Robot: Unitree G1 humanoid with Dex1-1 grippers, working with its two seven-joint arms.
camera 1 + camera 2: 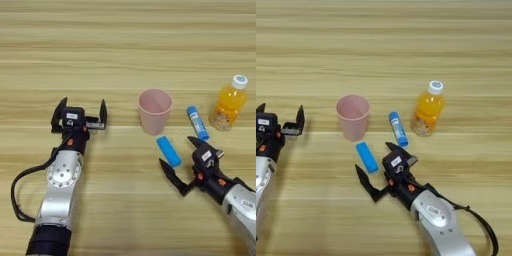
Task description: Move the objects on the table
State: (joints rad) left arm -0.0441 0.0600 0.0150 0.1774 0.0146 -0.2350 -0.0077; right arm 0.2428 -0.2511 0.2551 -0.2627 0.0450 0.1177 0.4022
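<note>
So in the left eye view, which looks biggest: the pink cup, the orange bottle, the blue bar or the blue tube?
1. Pink cup and orange bottle: too alike to rank.
2. Blue tube and blue bar: also alike, clearly smaller.
</note>
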